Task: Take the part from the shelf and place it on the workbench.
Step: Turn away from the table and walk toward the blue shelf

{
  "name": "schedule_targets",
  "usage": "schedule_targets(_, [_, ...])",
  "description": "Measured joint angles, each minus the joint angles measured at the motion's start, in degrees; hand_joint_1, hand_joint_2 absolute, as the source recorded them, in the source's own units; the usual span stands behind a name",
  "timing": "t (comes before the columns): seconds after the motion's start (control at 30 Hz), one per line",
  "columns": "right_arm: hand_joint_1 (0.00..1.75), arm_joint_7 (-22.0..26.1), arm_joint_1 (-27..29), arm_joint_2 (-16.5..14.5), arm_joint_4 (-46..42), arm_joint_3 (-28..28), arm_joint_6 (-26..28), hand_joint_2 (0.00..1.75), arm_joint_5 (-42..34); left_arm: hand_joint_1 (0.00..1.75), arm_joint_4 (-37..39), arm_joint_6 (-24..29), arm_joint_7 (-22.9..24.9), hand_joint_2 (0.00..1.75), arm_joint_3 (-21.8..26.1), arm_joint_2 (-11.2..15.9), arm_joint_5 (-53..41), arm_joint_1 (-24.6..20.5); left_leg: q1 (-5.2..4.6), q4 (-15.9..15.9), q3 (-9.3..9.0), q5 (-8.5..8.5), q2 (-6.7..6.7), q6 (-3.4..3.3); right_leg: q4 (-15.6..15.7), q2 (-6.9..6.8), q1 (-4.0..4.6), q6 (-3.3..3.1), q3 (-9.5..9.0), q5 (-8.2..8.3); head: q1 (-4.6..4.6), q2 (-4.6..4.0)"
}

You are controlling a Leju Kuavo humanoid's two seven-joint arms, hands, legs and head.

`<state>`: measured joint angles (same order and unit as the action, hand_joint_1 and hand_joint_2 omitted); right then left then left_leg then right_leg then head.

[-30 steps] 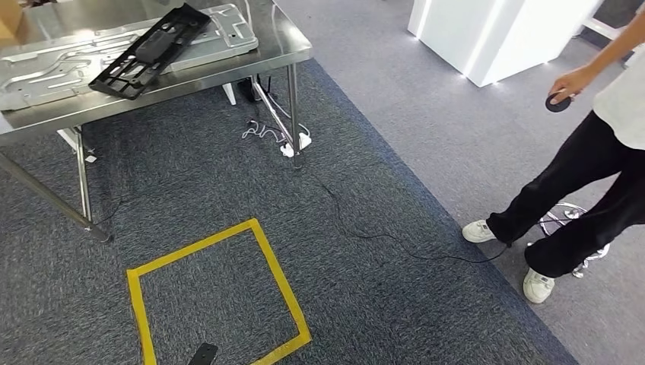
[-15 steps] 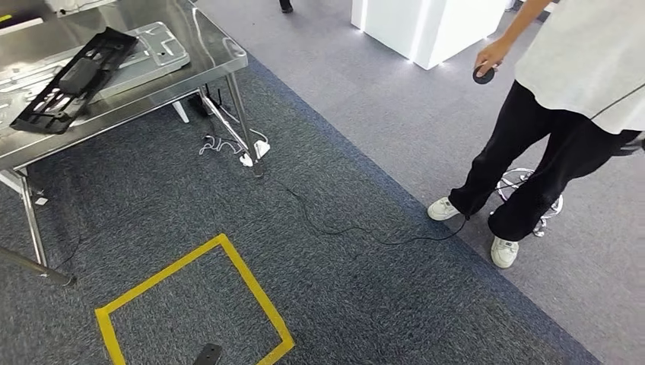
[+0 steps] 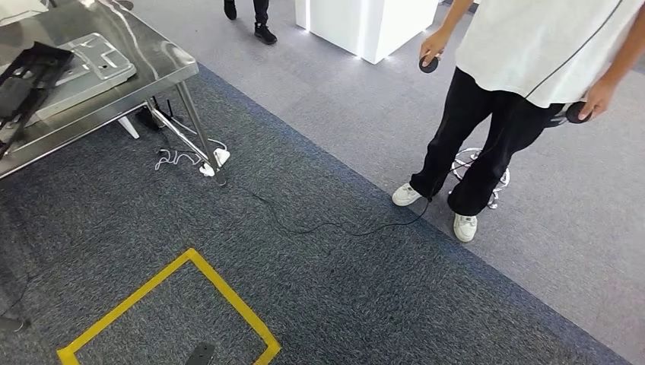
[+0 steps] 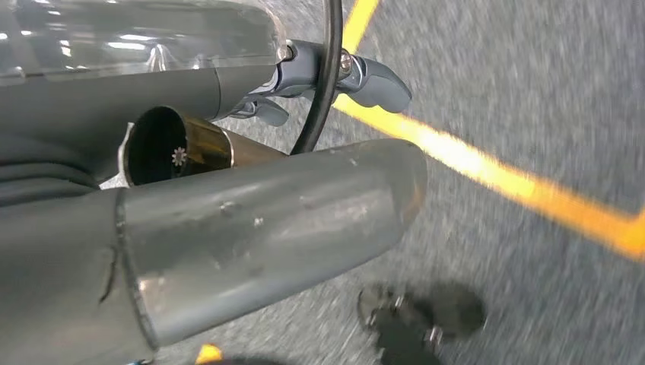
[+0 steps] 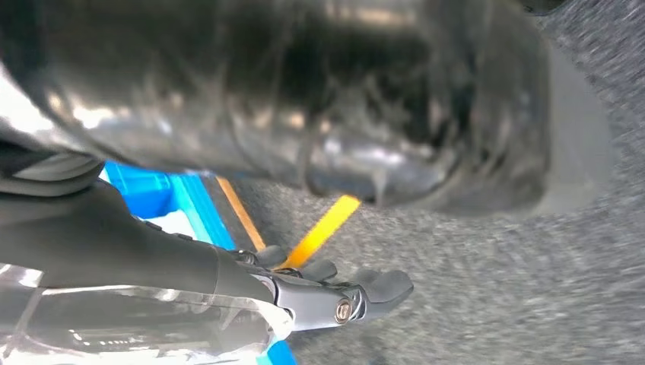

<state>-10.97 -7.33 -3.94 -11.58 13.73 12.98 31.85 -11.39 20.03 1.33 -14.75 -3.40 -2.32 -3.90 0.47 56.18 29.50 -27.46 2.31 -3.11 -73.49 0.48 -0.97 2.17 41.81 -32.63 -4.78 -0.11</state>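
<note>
Listing what I see from the head camera: a steel workbench (image 3: 163, 72) at upper left, carrying the black part (image 3: 23, 76), which lies tilted across a grey metal panel (image 3: 91, 65) at the picture's left edge, partly cut off. Under the bench, white plugs and a cable (image 3: 319, 226) that trails over dark blue carpet (image 3: 342, 304) towards a person (image 3: 525, 68) in a white shirt and black trousers, standing at upper right on the lighter grey floor (image 3: 593, 228) with a small dark round object in each hand. A second person's dark shoes (image 3: 262, 30) show at the top, beside a white lit cabinet (image 3: 357, 26). Yellow tape (image 3: 220, 293) marks a square on the carpet at lower left. Left hand (image 4: 335, 72): hanging over carpet and tape, seen from the left wrist; fingers extended and spread, holding nothing that I can see. Right hand (image 5: 335, 293): seen from the right wrist, blurred, over carpet, a strip of yellow tape and something bright blue (image 5: 175, 198); its fingers are apart with nothing between them.
</note>
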Motion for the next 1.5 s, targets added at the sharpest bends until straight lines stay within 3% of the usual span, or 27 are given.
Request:
schedule_targets(0.03, [0.00, 0.00, 0.06, 0.02, 0.01, 0.01, 0.00, 0.00, -0.01, 0.00, 0.00, -0.04, 0.03, 0.00, 0.00, -0.04, 0.00, 0.02, 0.08, 0.08, -0.01, -0.12, 0.77, 0.15, 0.35, -0.23, -0.25, 0.27, -0.33, 0.70, 0.00, 0.00])
schedule_targets(0.07, [0.00, 0.00, 0.11, 0.03, 0.01, 0.01, 0.00, 0.00, -0.02, 0.00, 0.00, -0.07, 0.03, 0.00, 0.00, -0.08, 0.00, 0.02, 0.20, 0.23, -0.04, -0.29, 1.50, 0.39, 2.93, -0.66, -0.48, 0.51, -1.83, 2.23, 0.00, 0.00])
schedule_targets(0.13, [0.00, 0.00, 0.03, 0.04, 0.01, 0.02, -0.01, 0.00, -0.03, 0.00, 0.00, -0.07, 0.03, 0.00, 0.01, -0.13, 0.00, -0.04, 0.23, 0.77, -0.15, -0.89, 2.81, 1.24, 10.72, -2.98, -0.67, 0.69, -6.14, 5.35, 0.00, 0.00])
schedule_targets(0.2, [0.00, 0.00, -0.16, 0.02, 0.00, 0.02, -0.01, 0.00, -0.04, 0.00, 0.00, -0.07, 0.04, 0.00, 0.02, -0.09, 0.00, -0.15, 0.05, 1.15, -0.36, -1.60, 3.82, 2.21, 14.51, -4.28, -0.48, -0.02, -8.12, 6.35, 0.12, 0.00])
schedule_targets(0.27, [0.00, 0.00, -0.13, 0.02, 0.01, 0.06, -0.01, 0.00, -0.08, 0.00, 0.00, -0.08, 0.09, 0.00, 0.02, -0.09, 0.00, -0.40, 0.07, 1.02, -0.94, -1.96, 4.75, 2.93, 14.47, -3.20, -0.24, -1.11, -7.97, 6.23, 0.25, 0.00])
schedule_targets(0.33, [0.00, 0.00, -0.02, 0.03, 0.02, 0.15, -0.01, 0.00, -0.11, 0.00, 0.00, -0.08, 0.15, 0.00, 0.02, -0.13, 0.00, -0.64, 0.38, 1.83, -1.12, -2.96, 3.91, 3.56, 14.66, -2.00, -0.30, -1.98, -8.00, 6.40, 0.29, 0.00])
schedule_targets(0.4, [0.00, 0.00, -0.09, 0.04, 0.02, 0.23, 0.02, 0.00, -0.11, 0.00, 0.00, -0.09, 0.21, 0.00, 0.02, -0.14, 0.00, -0.56, 0.61, 6.76, 0.90, -6.33, 0.79, 3.86, 14.85, -0.75, -0.31, -2.74, -7.97, 6.71, 0.37, 0.00])
schedule_targets(0.47, [0.00, 0.00, -0.14, 0.04, 0.02, 0.28, 0.04, 0.00, -0.11, 0.00, 0.01, -0.10, 0.35, 0.00, 0.02, -0.14, 0.00, -0.25, 0.60, 14.73, 4.70, -10.10, -1.35, 3.69, 14.86, 0.74, 0.11, -3.21, -7.78, 6.86, 0.40, 0.00])
schedule_targets(0.5, [0.00, 0.00, -0.09, 0.05, 0.03, 0.30, 0.04, 0.00, -0.11, 0.00, 0.01, -0.10, 0.42, 0.00, 0.02, -0.14, 0.00, -0.11, 0.52, 17.35, 6.12, -10.66, -1.67, 3.45, 14.84, 1.59, 0.39, -3.33, -7.74, 6.90, 0.40, 0.00])
schedule_targets(0.53, [0.00, 0.00, 0.00, 0.04, 0.04, 0.31, 0.04, 0.00, -0.11, 0.00, 0.02, -0.10, 0.47, 0.00, 0.02, -0.14, 0.00, -0.03, 0.35, 18.00, 6.70, -10.07, -1.85, 3.07, 14.83, 2.48, 0.65, -3.40, -7.75, 6.93, 0.40, 0.00])
schedule_targets(0.6, [0.00, 0.00, 0.14, 0.02, 0.06, 0.32, 0.04, 0.00, -0.11, 0.00, 0.02, -0.10, 0.50, 0.00, 0.02, -0.13, 0.00, -0.04, -0.35, 12.24, 4.53, -5.65, -2.91, 1.80, 14.81, 4.23, 1.01, -3.45, -8.02, 6.95, 0.40, 0.00])
schedule_targets(0.67, [0.00, -0.01, 0.06, -0.19, 0.08, 0.32, 0.04, 0.00, -0.11, 0.00, 0.04, -0.10, 0.50, 0.00, 0.03, 0.03, 0.00, -0.10, -1.07, 4.52, 1.37, -1.81, -5.56, 0.28, 14.74, 5.71, 1.10, -3.39, -8.19, 6.98, 0.37, 0.00])
schedule_targets(0.73, [0.00, -0.01, 0.01, -0.38, 0.09, 0.33, 0.04, 0.00, -0.11, 0.00, 0.07, -0.10, 0.52, 0.00, 0.04, 0.16, 0.00, -0.27, -1.47, 1.64, 0.33, -0.93, -6.65, -0.40, 14.76, 6.92, 0.87, -3.04, -7.97, 7.15, 0.37, 0.00])
schedule_targets(0.8, [0.00, -0.01, 0.23, -0.35, 0.12, 0.36, 0.07, 0.00, -0.10, 0.00, 0.07, -0.10, 0.54, 0.00, 0.04, 0.10, 0.00, -0.53, -1.39, 0.56, -0.14, -0.33, -5.30, -0.57, 15.05, 7.78, 0.71, -2.44, -7.81, 7.49, 0.43, 0.00])
schedule_targets(0.87, [0.00, -0.02, 0.35, -0.27, 0.15, 0.40, 0.14, 0.00, -0.09, 0.00, 0.07, -0.10, 0.55, 0.00, 0.04, 0.02, 0.01, -0.56, -1.01, -1.24, -0.97, 0.68, -3.75, -0.79, 13.36, 5.44, 1.01, -1.97, -6.90, 6.25, 0.39, 0.00])
schedule_targets(0.93, [0.00, -0.02, 0.13, -0.23, 0.15, 0.41, 0.19, 0.00, -0.09, 0.00, 0.07, -0.10, 0.55, 0.00, 0.05, -0.01, 0.01, -0.39, -0.88, -2.14, -1.27, 1.18, -2.02, -0.75, 7.45, 1.76, 1.05, -1.52, -3.96, 2.72, 0.31, 0.00])
schedule_targets(1.0, [0.00, -0.02, -0.01, -0.21, 0.16, 0.42, 0.21, 0.00, -0.09, 0.00, 0.08, -0.10, 0.55, 0.00, 0.07, -0.04, 0.01, -0.21, -0.78, -1.97, -1.18, 1.00, -0.26, -0.53, 1.24, 0.37, 0.51, -0.87, -0.88, 0.14, 0.29, 0.00])
schedule_targets(1.03, [0.00, -0.02, 0.03, -0.17, 0.16, 0.42, 0.21, 0.00, -0.09, 0.00, 0.09, -0.10, 0.55, 0.00, 0.07, -0.09, 0.02, -0.19, -0.64, -1.79, -1.18, 0.80, 0.57, -0.30, 0.44, 0.05, 0.15, -0.50, -0.51, 0.33, 0.28, 0.00])
schedule_targets(1.07, [0.00, -0.03, 0.08, -0.11, 0.17, 0.43, 0.22, 0.00, -0.09, 0.00, 0.09, -0.10, 0.55, 0.00, 0.07, -0.14, 0.02, -0.23, -0.41, -1.53, -1.19, 0.53, 1.36, 0.00, 1.80, -0.34, -0.22, -0.08, -1.24, 1.51, 0.28, 0.00])
schedule_targets(1.13, [0.00, -0.04, 0.09, -0.04, 0.17, 0.43, 0.21, 0.00, -0.09, 0.00, 0.09, -0.10, 0.55, 0.00, 0.07, -0.17, 0.02, -0.34, -0.01, -0.59, -1.21, -0.30, 2.76, 0.90, 8.94, -2.54, -0.85, 0.73, -5.01, 4.96, 0.26, 0.00])
schedule_targets(1.2, [0.00, -0.04, -0.05, -0.16, 0.17, 0.43, 0.21, 0.00, -0.09, 0.00, 0.09, -0.09, 0.55, 0.00, 0.08, -0.04, 0.01, -0.43, -0.07, 0.51, -1.18, -1.40, 3.88, 1.96, 13.69, -4.56, -0.96, 0.44, -7.41, 6.56, 0.41, 0.00])
schedule_targets(1.23, [0.00, -0.04, -0.09, -0.22, 0.18, 0.43, 0.21, 0.00, -0.09, 0.00, 0.09, -0.09, 0.55, 0.00, 0.08, 0.03, 0.01, -0.49, -0.20, 0.78, -1.26, -1.80, 4.32, 2.40, 14.01, -4.85, -0.86, -0.10, -7.50, 6.44, 0.51, 0.00])
schedule_targets(1.3, [0.00, -0.04, -0.07, -0.19, 0.19, 0.43, 0.22, 0.00, -0.09, 0.00, 0.09, -0.09, 0.55, 0.00, 0.09, 0.02, 0.00, -0.66, -0.05, 0.85, -1.71, -2.22, 5.13, 3.01, 13.79, -3.43, -0.69, -1.30, -7.25, 6.40, 0.69, 0.00])
schedule_targets(1.33, [0.00, -0.04, -0.07, -0.15, 0.20, 0.44, 0.23, 0.00, -0.09, 0.00, 0.09, -0.09, 0.55, 0.00, 0.09, -0.01, 0.01, -0.75, 0.18, 1.19, -1.76, -2.71, 4.50, 3.29, 13.81, -2.82, -0.69, -1.73, -7.18, 6.45, 0.73, 0.00])
schedule_targets(1.4, [0.00, -0.07, -0.19, -0.08, 0.20, 0.45, 0.24, 0.00, -0.09, 0.00, 0.09, -0.08, 0.52, 0.00, 0.09, -0.07, 0.01, -0.76, 0.54, 4.82, -0.37, -5.49, 1.53, 3.62, 13.95, -1.46, -0.60, -2.53, -7.04, 6.69, 0.80, 0.00])
schedule_targets(1.43, [0.00, -0.08, -0.29, -0.07, 0.20, 0.45, 0.24, 0.00, -0.08, 0.00, 0.09, -0.08, 0.52, 0.00, 0.10, -0.08, 0.01, -0.66, 0.59, 8.50, 1.28, -7.62, -0.21, 3.58, 13.97, -0.73, -0.42, -2.81, -6.95, 6.77, 0.84, 0.00])
schedule_targets(1.5, [0.00, -0.09, -0.40, -0.06, 0.20, 0.46, 0.24, 0.00, -0.07, 0.00, 0.09, -0.08, 0.54, 0.00, 0.11, -0.10, 0.00, -0.38, 0.51, 16.53, 5.26, -10.89, -1.64, 3.17, 13.96, 0.96, 0.09, -3.22, -6.78, 6.88, 0.86, 0.00])
